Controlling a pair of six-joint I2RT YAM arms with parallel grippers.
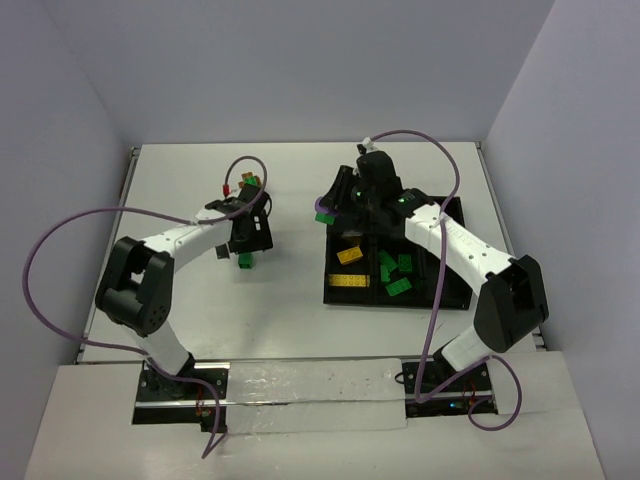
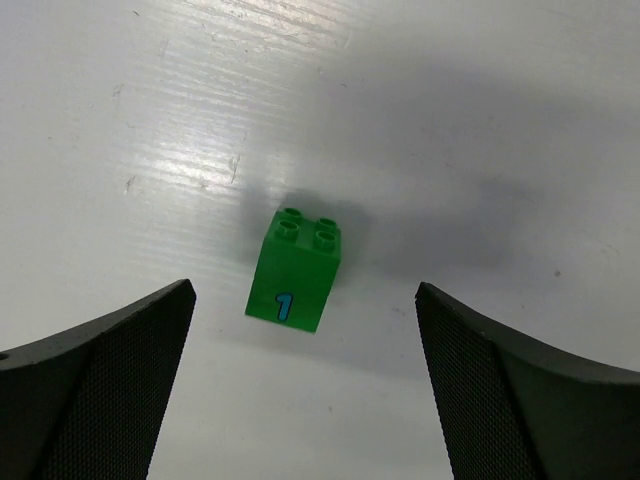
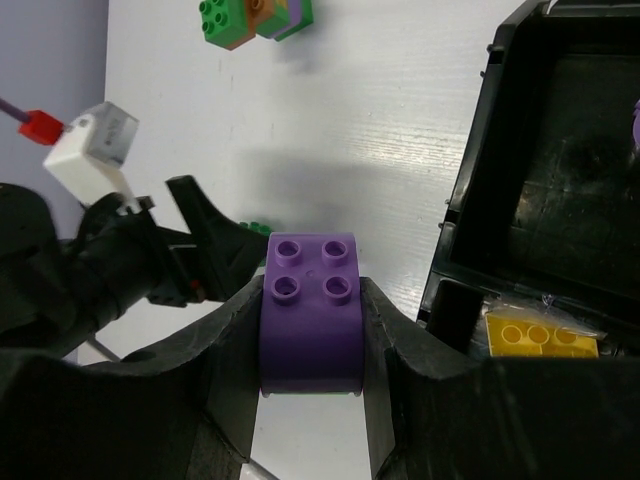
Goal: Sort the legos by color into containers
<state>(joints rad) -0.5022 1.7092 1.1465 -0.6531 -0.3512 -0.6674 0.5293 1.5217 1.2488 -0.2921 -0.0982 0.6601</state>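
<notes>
Over the table [image 2: 450,100], my left gripper [image 2: 302,292] spread wide above a green brick [image 2: 295,270], my right gripper [image 3: 310,290] clamped on a purple brick [image 3: 312,320].

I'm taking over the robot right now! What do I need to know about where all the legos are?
Left end effector: open, hovering over a green brick marked 1 on the table, not touching it.
Right end effector: shut on a purple brick, beside the black tray.
Done: yellow bricks and green bricks lie in the tray.
Left: drop off the purple brick, fetch the green one, then probably split and sort the mixed cluster farther back.
</notes>
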